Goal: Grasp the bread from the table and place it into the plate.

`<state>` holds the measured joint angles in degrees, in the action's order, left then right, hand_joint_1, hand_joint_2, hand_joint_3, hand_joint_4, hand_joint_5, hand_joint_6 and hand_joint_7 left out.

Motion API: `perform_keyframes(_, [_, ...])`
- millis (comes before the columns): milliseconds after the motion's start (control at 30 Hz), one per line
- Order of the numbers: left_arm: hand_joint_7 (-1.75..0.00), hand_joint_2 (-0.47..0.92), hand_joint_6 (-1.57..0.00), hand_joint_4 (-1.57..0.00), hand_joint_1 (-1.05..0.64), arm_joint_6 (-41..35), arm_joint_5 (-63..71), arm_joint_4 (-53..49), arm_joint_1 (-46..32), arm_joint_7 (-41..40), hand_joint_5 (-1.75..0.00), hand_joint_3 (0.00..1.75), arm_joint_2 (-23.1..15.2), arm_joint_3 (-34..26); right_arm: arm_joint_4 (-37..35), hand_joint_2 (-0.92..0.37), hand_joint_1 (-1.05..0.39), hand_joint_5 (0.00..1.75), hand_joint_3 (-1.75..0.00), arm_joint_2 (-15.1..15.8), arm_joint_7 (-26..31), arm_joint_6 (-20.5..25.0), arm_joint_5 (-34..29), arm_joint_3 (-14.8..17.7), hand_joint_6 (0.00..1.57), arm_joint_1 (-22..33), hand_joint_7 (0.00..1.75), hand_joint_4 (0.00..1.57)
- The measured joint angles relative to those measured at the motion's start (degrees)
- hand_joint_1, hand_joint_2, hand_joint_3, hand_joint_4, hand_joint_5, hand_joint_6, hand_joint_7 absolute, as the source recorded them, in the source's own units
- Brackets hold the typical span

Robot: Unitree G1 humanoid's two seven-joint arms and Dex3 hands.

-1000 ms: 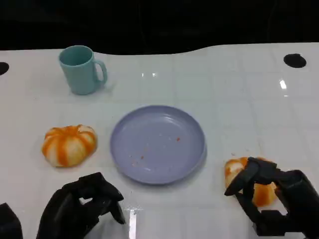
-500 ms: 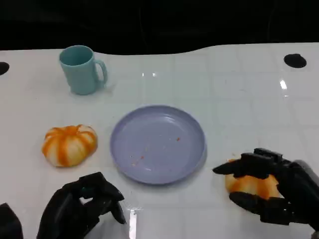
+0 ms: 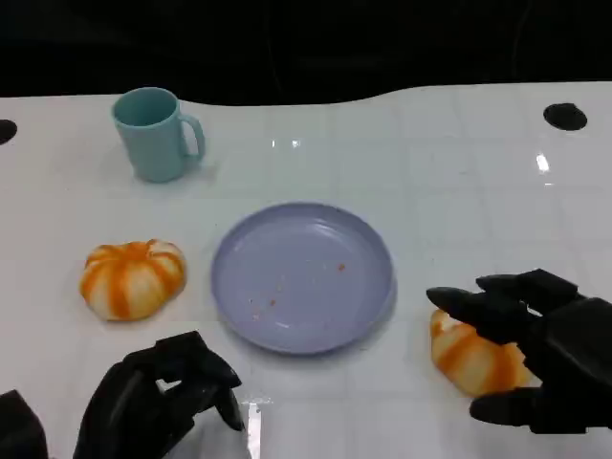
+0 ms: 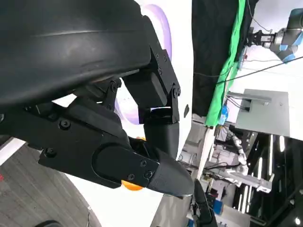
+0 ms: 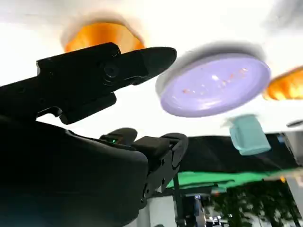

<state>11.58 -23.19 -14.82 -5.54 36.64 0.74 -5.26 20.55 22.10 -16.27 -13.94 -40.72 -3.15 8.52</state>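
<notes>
While the right hand [image 3: 535, 359] hovers spread over the bread [image 3: 473, 356], gripping nothing, the plate [image 3: 302, 275] lies to its left.

Orange-and-white glazed bread roll [image 3: 470, 358] lies on the white table, just right of the plate, not touching its rim. Round lavender plastic plate [image 3: 302, 275] sits flat mid-table, holding only a few crumbs.

mug [image 3: 156, 133]: teal, upright | table [image 3: 459, 182]: white
</notes>
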Motion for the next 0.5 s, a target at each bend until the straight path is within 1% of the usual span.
perform_keyframes(200, [-0.76, 0.85, -1.11, -0.70, -0.94, 0.0, 0.0, 0.0, 0.0, 0.0, -1.71, 0.00, 0.0, 0.2, 1.9, -0.91, -0.63, 0.23, -0.01, 1.5, -3.2, 5.1, -4.1, -1.7, 0.24, 0.0, 0.02, 0.01])
perform_keyframes(333, [-0.73, 0.85, -1.13, -0.69, -0.94, 0.0, 0.5, 0.3, -0.1, -0.1, -1.71, 0.00, 0.1, 0.5, 2.0, -0.92, -0.61, 0.24, -0.01, 2.0, -4.8, 7.8, -4.9, -2.8, 0.25, -0.8, 0.02, 0.02])
perform_keyframes(500, [-0.69, 0.85, -1.17, -0.70, -0.95, 0.0, 0.5, 0.5, -0.2, -0.1, -1.72, 0.00, 0.2, 0.7, -0.5, -0.92, -0.61, 0.25, -0.02, 2.3, -4.8, 9.5, -6.9, -4.8, 0.26, -2.9, 0.02, 0.03])
